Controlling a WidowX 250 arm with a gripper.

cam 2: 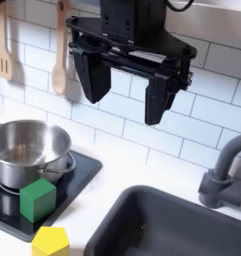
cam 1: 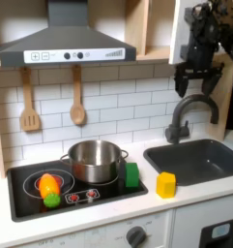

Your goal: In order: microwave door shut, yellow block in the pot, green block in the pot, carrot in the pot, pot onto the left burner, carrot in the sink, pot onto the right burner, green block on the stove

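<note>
A toy kitchen with a white brick backsplash and a pale counter fills both exterior views, with two wooden utensils [cam 1: 30, 101] hanging under a grey range hood [cam 1: 65, 44]. On the counter sits the stove [cam 1: 21, 203], a flat black cooktop. The pot [cam 1: 95, 160] stands on its burner at the first exterior view's right, shiny and upright. The green block [cam 1: 132, 175] stands on the stove's edge just beside the pot, toward the sink [cam 1: 200, 160]. The yellow block [cam 1: 165, 184] lies on the pale counter between stove and sink, near the green block. The carrot [cam 1: 49, 187] rests on the burner at the first exterior view's left, its lime tip toward the front. The sink's black curved faucet [cam 1: 189, 109] rises behind the basin.

The gripper [cam 2: 126, 87] hangs well above all of these, over the sink. Its two dark fingers [cam 2: 90, 77] stand spread wide apart and point downward. Nothing lies between them and they touch nothing.
</note>
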